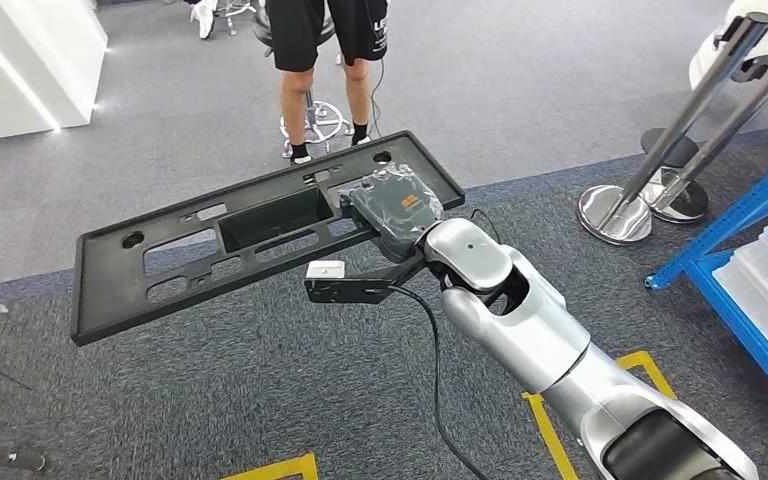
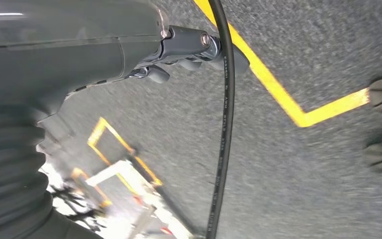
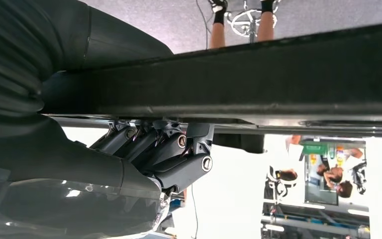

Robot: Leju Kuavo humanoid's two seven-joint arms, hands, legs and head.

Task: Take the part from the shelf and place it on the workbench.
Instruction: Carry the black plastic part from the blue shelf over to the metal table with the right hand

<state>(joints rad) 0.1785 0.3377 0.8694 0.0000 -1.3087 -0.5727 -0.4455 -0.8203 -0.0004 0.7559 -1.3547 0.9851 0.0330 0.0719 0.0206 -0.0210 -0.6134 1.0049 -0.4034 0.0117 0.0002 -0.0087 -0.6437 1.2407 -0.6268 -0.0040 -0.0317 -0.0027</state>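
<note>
Right hand (image 1: 392,212) is gripping the long black plastic panel (image 1: 210,240) near its right end, holding it flat across frame centre above the grey carpet (image 1: 520,90). Left hand (image 2: 179,52) is hanging, fingers curled in, holding nothing. No bench visible; keeping the panel level is key, since the far end could sag.

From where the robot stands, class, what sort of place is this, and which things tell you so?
Probably a workshop or robot test floor: grey carpet marked with yellow tape, a blue shelf rack holding bins, and the right robot hand carrying a black plastic part.
</note>
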